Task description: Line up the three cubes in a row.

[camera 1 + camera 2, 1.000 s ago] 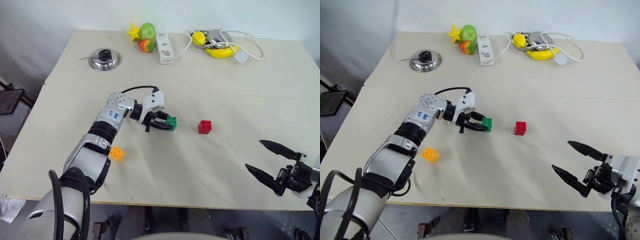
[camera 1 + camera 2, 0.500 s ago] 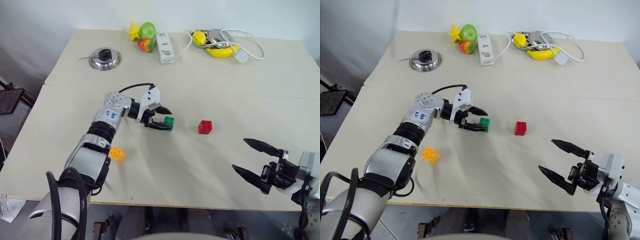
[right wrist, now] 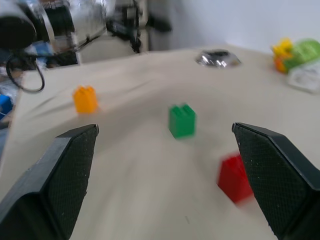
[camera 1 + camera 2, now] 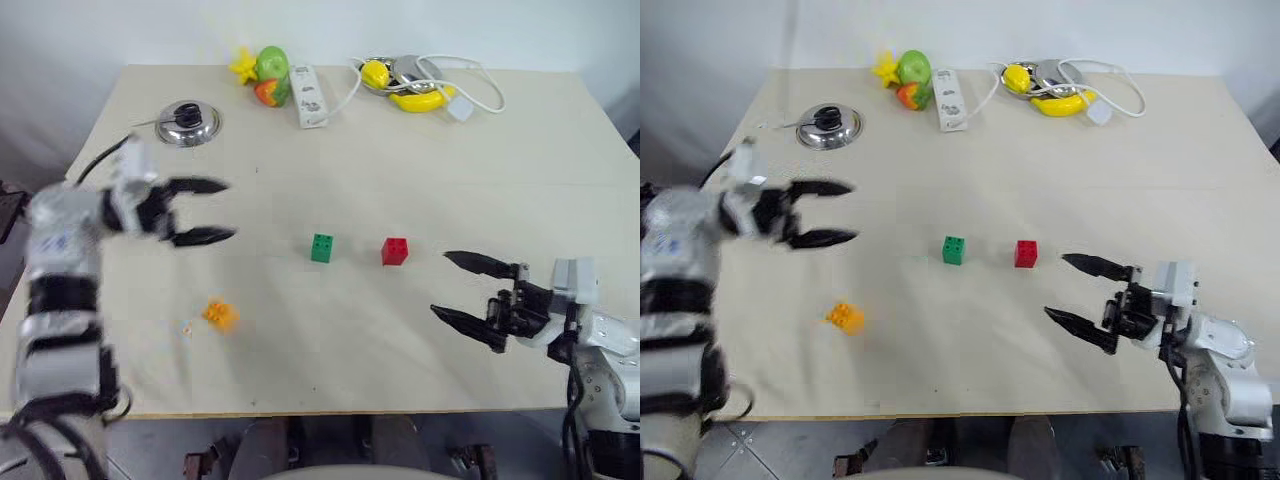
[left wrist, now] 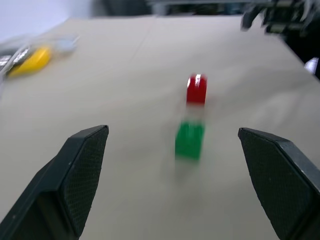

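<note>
Left eye view: both claws wide, empty (steel lid [image 4: 186,123] far behind green cube [image 4: 322,248]).

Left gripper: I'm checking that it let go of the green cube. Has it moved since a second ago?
Yes. The left gripper has pulled away from the green cube toward the steel lid, open and empty.

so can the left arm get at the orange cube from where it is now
Probably yes: the left pincer is open and empty, and the orange cube lies alone on bare table on its side, nothing between them.
</note>
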`<move>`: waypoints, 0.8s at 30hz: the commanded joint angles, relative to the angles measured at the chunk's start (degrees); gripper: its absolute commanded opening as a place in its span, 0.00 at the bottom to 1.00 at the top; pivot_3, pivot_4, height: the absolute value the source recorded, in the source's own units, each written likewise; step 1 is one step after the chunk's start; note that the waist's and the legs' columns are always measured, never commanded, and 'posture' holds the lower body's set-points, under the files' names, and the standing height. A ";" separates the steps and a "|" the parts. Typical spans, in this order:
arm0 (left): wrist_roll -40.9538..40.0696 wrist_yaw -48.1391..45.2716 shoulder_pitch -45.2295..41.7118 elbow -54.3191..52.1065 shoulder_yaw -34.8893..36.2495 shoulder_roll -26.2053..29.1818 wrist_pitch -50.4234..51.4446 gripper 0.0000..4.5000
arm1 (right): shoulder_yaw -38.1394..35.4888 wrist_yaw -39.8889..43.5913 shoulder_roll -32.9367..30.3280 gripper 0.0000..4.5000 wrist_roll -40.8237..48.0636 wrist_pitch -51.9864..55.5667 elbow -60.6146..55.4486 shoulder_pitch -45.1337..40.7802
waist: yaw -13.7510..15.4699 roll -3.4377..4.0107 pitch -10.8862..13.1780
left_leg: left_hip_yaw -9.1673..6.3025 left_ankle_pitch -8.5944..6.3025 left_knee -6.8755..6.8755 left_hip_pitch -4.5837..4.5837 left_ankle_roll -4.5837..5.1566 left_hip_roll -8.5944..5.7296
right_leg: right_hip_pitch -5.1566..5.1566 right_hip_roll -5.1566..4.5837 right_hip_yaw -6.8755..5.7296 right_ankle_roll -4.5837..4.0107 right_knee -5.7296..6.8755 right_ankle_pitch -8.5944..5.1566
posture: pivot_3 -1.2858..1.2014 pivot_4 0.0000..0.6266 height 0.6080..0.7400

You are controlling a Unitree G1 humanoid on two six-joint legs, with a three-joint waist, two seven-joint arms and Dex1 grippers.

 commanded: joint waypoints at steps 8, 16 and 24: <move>-8.28 8.44 38.06 -18.73 20.54 2.46 2.39 0.97 | 7.61 3.50 0.74 1.00 2.59 2.43 -5.78 -4.59 | 1.80 -0.08 0.05 | -0.17 -0.15 0.10 -0.06 0.02 -0.09 | 0.04 -0.23 -0.03 -0.01 -0.03 0.00 | 0.52 0.24 1.00; -10.84 23.65 52.78 -43.61 23.94 -9.35 2.80 0.97 | 6.45 5.62 -0.24 1.00 -0.10 -0.64 -2.63 -5.39 | 2.46 -0.08 0.05 | -0.21 -0.33 0.08 -0.02 -0.23 -0.12 | 0.08 -0.35 -0.04 -0.03 -0.11 -0.01 | 0.52 0.24 1.00; -5.78 42.22 59.02 -63.48 13.15 -18.69 10.52 0.97 | 2.67 9.37 -3.49 1.00 -0.47 -2.27 2.75 -2.04 | 2.50 -0.07 0.04 | -0.10 -0.27 0.04 0.00 -0.06 -0.08 | 0.13 -0.22 -0.04 -0.03 -0.20 -0.01 | 0.52 0.24 1.00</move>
